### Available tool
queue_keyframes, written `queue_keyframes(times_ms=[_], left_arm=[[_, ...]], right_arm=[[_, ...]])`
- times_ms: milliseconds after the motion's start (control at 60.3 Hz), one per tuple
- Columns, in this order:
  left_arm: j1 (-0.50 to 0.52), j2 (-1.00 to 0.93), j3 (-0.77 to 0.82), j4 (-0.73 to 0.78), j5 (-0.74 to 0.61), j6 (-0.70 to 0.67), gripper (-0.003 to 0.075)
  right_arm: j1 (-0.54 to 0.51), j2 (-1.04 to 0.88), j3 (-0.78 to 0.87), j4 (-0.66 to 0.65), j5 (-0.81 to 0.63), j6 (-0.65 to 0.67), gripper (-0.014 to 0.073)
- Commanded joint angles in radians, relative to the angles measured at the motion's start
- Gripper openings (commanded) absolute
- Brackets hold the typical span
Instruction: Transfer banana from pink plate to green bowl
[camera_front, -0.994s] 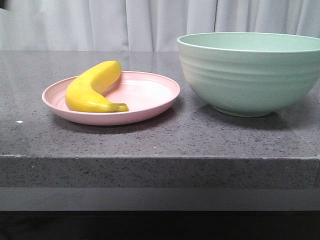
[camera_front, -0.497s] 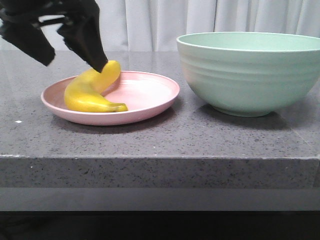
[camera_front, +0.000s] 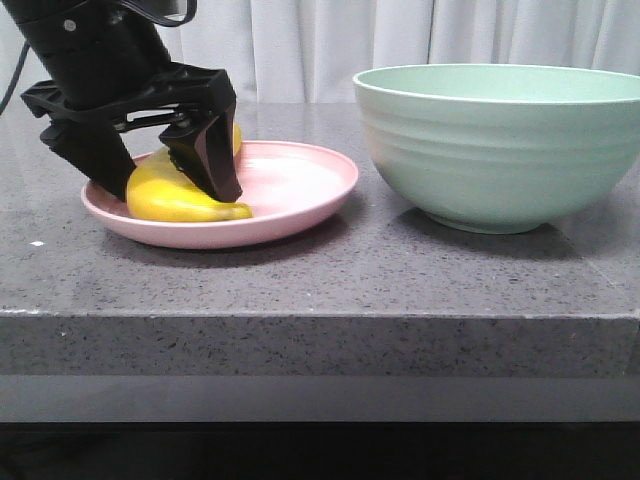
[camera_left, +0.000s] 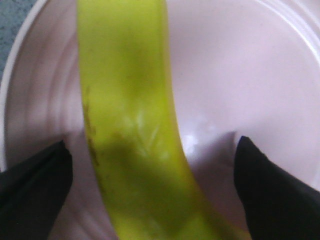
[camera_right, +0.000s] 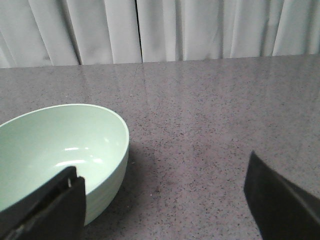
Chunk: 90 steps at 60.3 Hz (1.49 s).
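Note:
The yellow banana (camera_front: 185, 205) lies in the pink plate (camera_front: 295, 200) at the left of the table. My left gripper (camera_front: 168, 186) is open and lowered into the plate, one black finger on each side of the banana. In the left wrist view the banana (camera_left: 130, 125) runs between the fingers (camera_left: 40, 182) over the plate (camera_left: 235, 75), with a gap on both sides. The green bowl (camera_front: 500, 150) stands to the right of the plate. My right gripper (camera_right: 162, 195) is open and empty above the table, beside the bowl (camera_right: 55, 145). It does not show in the front view.
The grey speckled stone table (camera_front: 300, 280) has its front edge near the camera. A white curtain (camera_front: 300, 40) hangs behind it. Bare tabletop (camera_right: 210, 125) lies beyond the bowl in the right wrist view.
My left arm came into view from the upper left and lowered. Its open fingers now stand on either side of the banana in the plate. The banana and bowl have not moved.

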Motion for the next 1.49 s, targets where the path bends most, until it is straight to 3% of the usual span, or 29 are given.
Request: queue_keyframes(times_ms=[0, 133, 481, 713, 878, 1144, 1475], left_arm=[[-0.009, -0.031, -0.030, -0.021, -0.038, -0.010, 0.0616], [-0.009, -0.031, -0.030, -0.021, -0.043, -0.010, 0.0512], [-0.009, -0.029, -0.030, -0.021, -0.133, -0.010, 0.0151], [-0.007, -0.059, -0.087, -0.021, -0.176, -0.010, 0.0106], [-0.025, -0.143, -0.147, -0.021, -0.163, -0.010, 0.0106], [-0.168, -0.293, -0.151, -0.021, -0.072, -0.010, 0.0106], [-0.340, -0.335, -0.151, -0.021, -0.051, -0.010, 0.0106]], right_arm=[[-0.004, 0.015, -0.036, -0.005, -0.072, -0.003, 0.0651], [-0.004, 0.015, -0.036, -0.005, -0.071, -0.003, 0.0651], [-0.004, 0.015, -0.036, -0.005, -0.071, -0.003, 0.0651], [-0.004, 0.015, -0.036, -0.001, -0.069, -0.003, 0.0651], [-0.004, 0.023, -0.037, 0.104, -0.043, -0.003, 0.0651], [0.053, 0.159, -0.093, 0.516, 0.046, -0.022, 0.0651], [0.258, 0.332, -0.106, 1.261, 0.032, -0.502, 0.0651]])
